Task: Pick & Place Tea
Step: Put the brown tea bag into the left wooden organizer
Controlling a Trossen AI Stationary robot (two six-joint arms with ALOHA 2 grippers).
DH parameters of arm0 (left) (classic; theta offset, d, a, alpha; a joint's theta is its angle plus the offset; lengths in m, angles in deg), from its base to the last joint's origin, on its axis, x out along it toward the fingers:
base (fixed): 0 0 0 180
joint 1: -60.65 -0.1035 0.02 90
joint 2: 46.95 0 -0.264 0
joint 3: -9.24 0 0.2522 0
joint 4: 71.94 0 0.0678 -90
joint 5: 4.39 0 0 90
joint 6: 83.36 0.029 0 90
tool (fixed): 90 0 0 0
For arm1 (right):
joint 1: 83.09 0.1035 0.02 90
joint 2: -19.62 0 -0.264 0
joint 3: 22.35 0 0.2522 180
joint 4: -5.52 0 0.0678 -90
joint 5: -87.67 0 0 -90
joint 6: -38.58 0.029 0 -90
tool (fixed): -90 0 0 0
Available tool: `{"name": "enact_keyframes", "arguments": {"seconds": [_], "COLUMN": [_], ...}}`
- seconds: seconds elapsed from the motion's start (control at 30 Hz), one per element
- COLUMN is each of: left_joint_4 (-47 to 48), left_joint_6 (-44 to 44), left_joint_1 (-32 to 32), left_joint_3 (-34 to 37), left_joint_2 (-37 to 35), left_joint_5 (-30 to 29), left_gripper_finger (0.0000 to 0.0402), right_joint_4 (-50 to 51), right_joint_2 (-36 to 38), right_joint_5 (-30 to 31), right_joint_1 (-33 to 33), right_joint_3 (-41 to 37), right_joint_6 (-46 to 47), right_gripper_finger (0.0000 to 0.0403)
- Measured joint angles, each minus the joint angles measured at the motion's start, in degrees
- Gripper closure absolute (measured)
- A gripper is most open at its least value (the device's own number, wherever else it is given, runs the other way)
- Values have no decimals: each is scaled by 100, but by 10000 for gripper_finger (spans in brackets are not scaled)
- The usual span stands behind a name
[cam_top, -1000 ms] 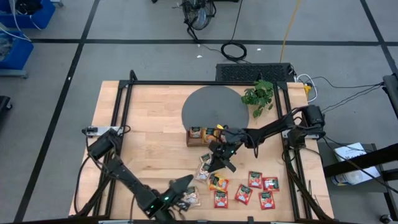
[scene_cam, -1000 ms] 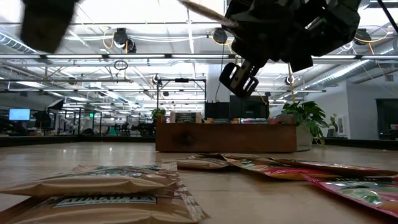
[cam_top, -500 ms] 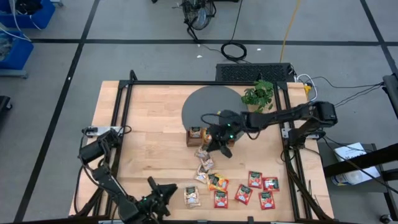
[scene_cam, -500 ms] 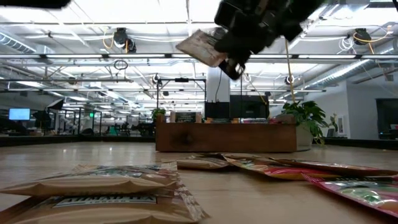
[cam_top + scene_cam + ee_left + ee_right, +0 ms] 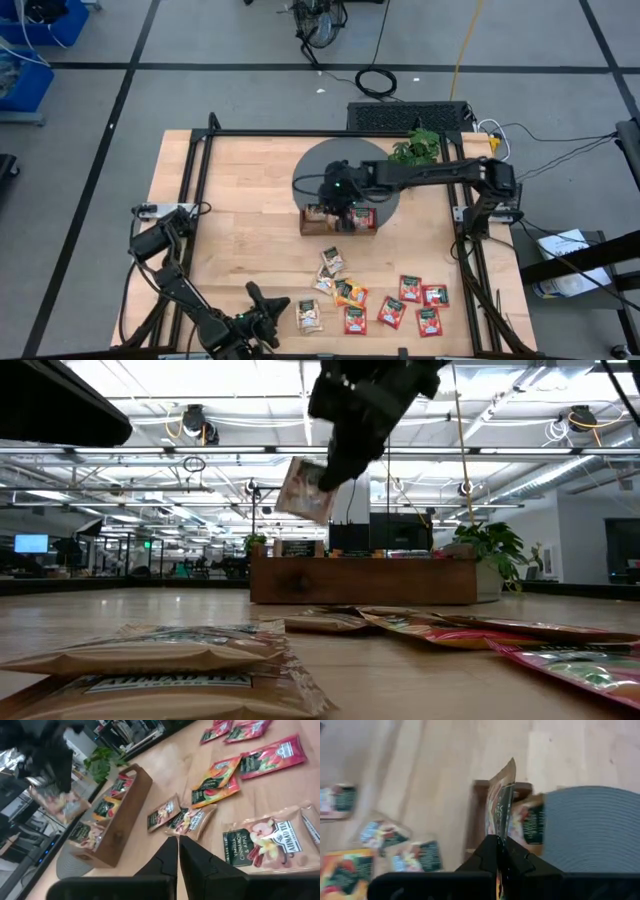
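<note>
Grey floor tiles surround a pale wooden bench (image 5: pixel 240 215) where two dark arms work among scattered tea sachets. Behind the bench, the low camera looks into a long hall of ceiling lights and desks. At the far middle of the bench lies a round grey mat (image 5: pixel 345 165), with a small potted plant (image 5: pixel 415 152) beside it and a three-slot wooden tray (image 5: pixel 340 221) at its near edge, sachets standing in the slots. The right arm reaches across the mat, its right gripper (image 5: pixel 340 203) above the tray, fingers pinched tight on a beige-green sachet (image 5: pixel 501 805) that hangs edge-on over the tray. The left arm waits at the bench's near edge, its left gripper (image 5: pixel 178 851) hovering with fingers almost together and nothing between them. Loose sachets lie on the near half of the bench: red ones (image 5: pixel 410 305) to the right, orange-yellow ones (image 5: pixel 350 293) beside them, and beige-green ones (image 5: pixel 309 315) just ahead of the left gripper.
</note>
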Motion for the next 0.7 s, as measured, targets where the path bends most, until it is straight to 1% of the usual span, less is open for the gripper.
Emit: {"name": "enact_keyframes", "arguments": {"seconds": [0.17,0.33,0.47,0.57,0.7], "left_joint_4": [-56,-51,-50,-48,-42], "left_joint_6": [224,297,339,340,333], "left_joint_1": [0,0,0,0,-13], "left_joint_3": [0,0,0,0,0], "left_joint_2": [0,0,1,1,2], "left_joint_5": [128,126,126,126,128], "left_gripper_finger": [387,397,380,366,356], "right_joint_4": [-10,-207,-330,-456,-558], "right_joint_2": [-469,-810,-841,-845,-850], "right_joint_5": [11,333,592,620,859], "right_joint_1": [-61,-57,-38,-15,49], "right_joint_3": [4,4,4,4,4], "right_joint_6": [-181,-346,-500,-543,-608], "right_gripper_finger": [403,403,403,403,403]}}
